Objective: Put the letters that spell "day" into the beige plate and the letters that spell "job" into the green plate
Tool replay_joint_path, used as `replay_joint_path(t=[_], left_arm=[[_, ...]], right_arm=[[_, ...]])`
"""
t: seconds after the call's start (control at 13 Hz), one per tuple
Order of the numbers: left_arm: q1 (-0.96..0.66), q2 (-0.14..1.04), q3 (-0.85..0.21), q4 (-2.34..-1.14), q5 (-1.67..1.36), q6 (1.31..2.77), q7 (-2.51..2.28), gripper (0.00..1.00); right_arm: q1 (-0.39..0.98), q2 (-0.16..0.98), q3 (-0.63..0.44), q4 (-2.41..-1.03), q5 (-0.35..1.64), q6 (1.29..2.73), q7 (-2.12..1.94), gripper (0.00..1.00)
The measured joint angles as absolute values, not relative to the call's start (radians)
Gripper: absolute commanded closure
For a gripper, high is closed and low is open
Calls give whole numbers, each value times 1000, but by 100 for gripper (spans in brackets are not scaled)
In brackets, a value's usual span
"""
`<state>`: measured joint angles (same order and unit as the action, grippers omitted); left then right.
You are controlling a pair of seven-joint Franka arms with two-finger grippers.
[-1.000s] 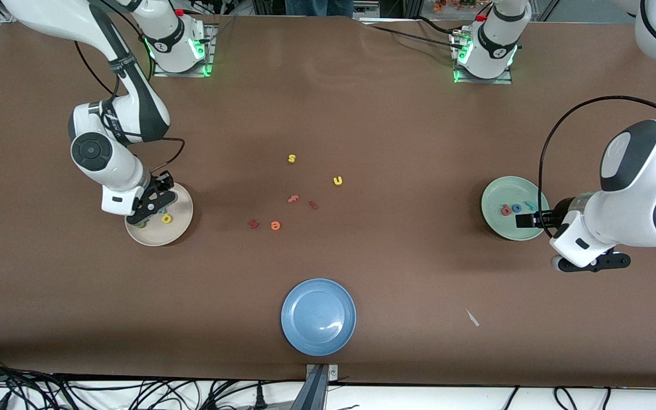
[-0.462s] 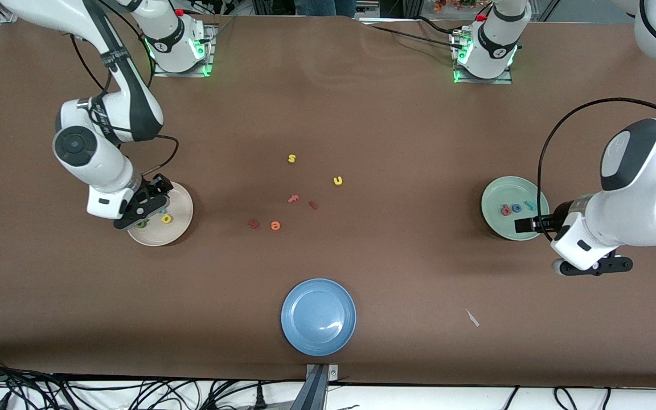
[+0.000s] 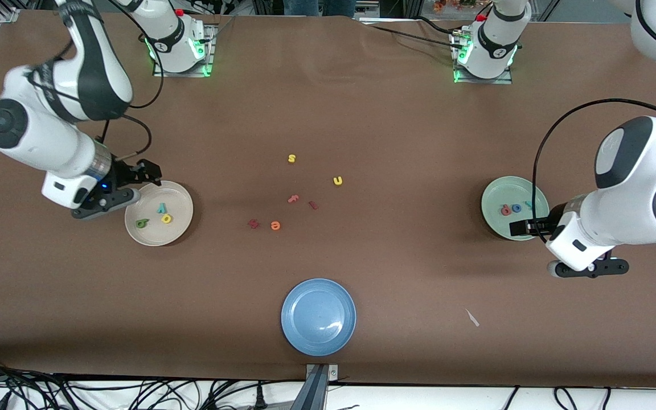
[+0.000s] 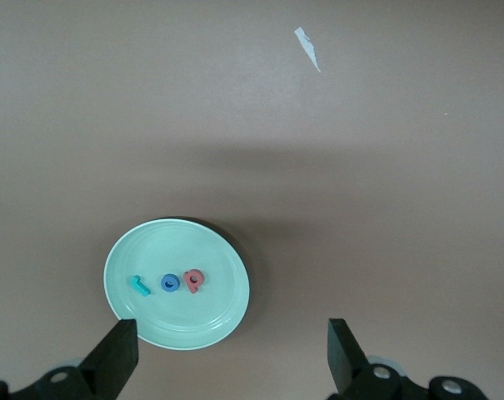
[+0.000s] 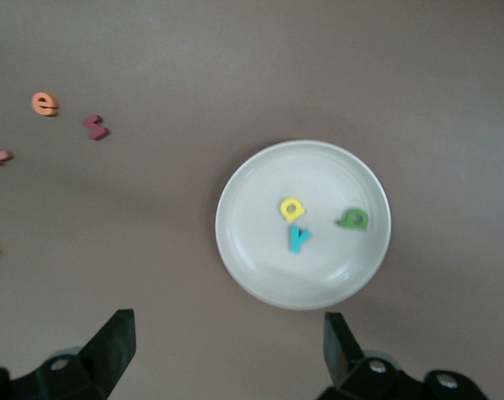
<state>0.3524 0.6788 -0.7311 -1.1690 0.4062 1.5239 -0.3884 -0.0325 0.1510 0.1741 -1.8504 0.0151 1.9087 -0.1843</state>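
While both arms hang in the air, all six task letters lie inside their plates. The beige plate [image 3: 159,213] – round, shallow, with a raised rim – sits toward the right arm's end of the counter [image 3: 328,114] and holds the yellow round letter [image 3: 166,218], the green round letter [image 3: 142,223] and the teal "y" [image 3: 162,208], near each other but apart. The green plate [image 3: 513,207], pale mint and the same size, sits toward the left arm's end; in it the coral-red letter [image 3: 506,210], the blue letter [image 3: 516,208] and the teal "j" [image 3: 529,204] make a short row.

The right gripper [image 3: 113,196] hovers just beside the beige plate's rim, over bare counter, fingers spread and holding nothing. The left gripper [image 3: 581,259] hovers just beside the green plate's rim, also spread and holding nothing.

Between the plates the loose letters – yellow "s" [image 3: 291,158], yellow "u" [image 3: 337,180], pink "f" [image 3: 293,199], orange "e" [image 3: 275,225] and two dark red pieces [image 3: 254,223] – lie well apart from both rims. The blue plate [image 3: 318,316] lies nearer to the front camera, close to the counter edge.
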Motion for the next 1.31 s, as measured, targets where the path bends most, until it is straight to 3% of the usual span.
replay_joint_path(t=[0.31,0.69,1.0,1.31], left_arm=[[292,672,-647,-1161,380,1530,-388,0],[46,588,-260,-1162,152,1548,-380,0],[26,556,-221,-1207,145,1596,-357,0],[22,487,-213,-1337,145,1691,-327,0]], right_arm=[[-33,94,162,-1725,17,1705,-148,0],[-35,92,69,-1650,17,1589,-151,0],[-32,92,65,-1631,17,1567,-151,0],[-24,92,70,-1609,17,1551,-150,0]])
